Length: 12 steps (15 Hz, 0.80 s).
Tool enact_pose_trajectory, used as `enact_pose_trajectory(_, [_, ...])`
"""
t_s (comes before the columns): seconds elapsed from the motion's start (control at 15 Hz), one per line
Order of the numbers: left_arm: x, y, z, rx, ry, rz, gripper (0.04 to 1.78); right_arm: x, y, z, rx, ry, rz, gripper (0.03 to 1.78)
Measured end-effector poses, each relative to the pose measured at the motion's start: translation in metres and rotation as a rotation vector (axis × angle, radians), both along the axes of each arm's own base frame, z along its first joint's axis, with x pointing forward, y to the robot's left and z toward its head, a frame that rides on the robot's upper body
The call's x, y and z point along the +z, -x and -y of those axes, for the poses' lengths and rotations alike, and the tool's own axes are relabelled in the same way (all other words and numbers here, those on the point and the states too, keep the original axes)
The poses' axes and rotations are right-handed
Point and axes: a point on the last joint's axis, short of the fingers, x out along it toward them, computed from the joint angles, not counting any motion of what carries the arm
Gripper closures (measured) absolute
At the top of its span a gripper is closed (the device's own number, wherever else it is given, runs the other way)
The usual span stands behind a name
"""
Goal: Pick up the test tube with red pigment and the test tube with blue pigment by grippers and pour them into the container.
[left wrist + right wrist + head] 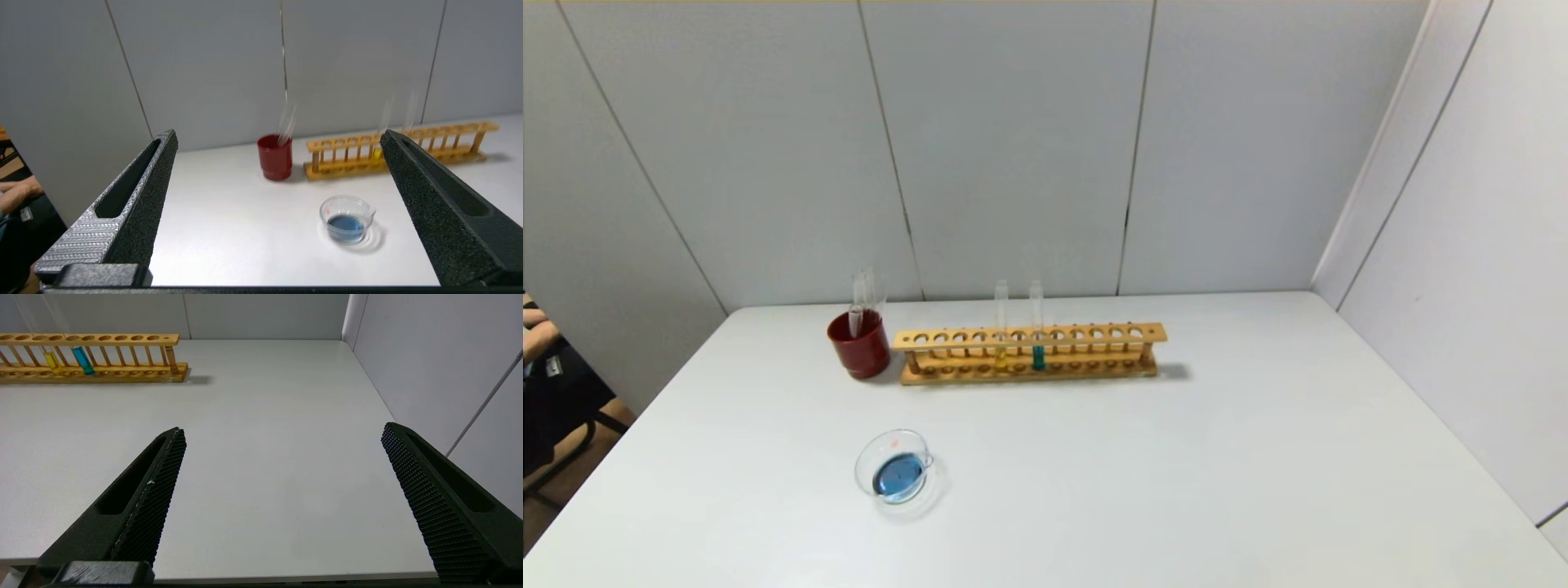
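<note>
The container (894, 474), a low clear glass dish, stands on the table's front left and holds blue liquid; it also shows in the left wrist view (347, 218). No tube with red liquid shows. At least three clear tubes (862, 298) with no visible liquid stand in the dark red cup (858, 345). A teal-liquid tube (1037, 327) stands in the wooden rack (1029, 353). My left gripper (278, 134) is open and empty, held back from the dish and cup. My right gripper (282, 428) is open and empty over bare table. Neither gripper shows in the head view.
A yellow-liquid tube (1001, 327) stands in the rack beside the teal one. Grey wall panels close the back and right sides. A seated person's arm (535, 335) shows off the table's left edge.
</note>
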Motion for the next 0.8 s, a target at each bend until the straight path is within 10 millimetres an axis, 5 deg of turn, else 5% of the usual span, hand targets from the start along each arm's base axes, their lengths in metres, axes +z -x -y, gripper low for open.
enact_pose_trajectory(0.4, [-0.057,-0.017,-0.001,0.024,-0.005,-0.25,0.07,0.0,0.0,0.0,0.0,0.0,0.0,0.06])
enact_pose_trajectory(0.8, [-0.062,-0.015,0.0,-0.006,-0.008,-0.352,0.07,0.0,0.0,0.0,0.0,0.0,0.0,0.06])
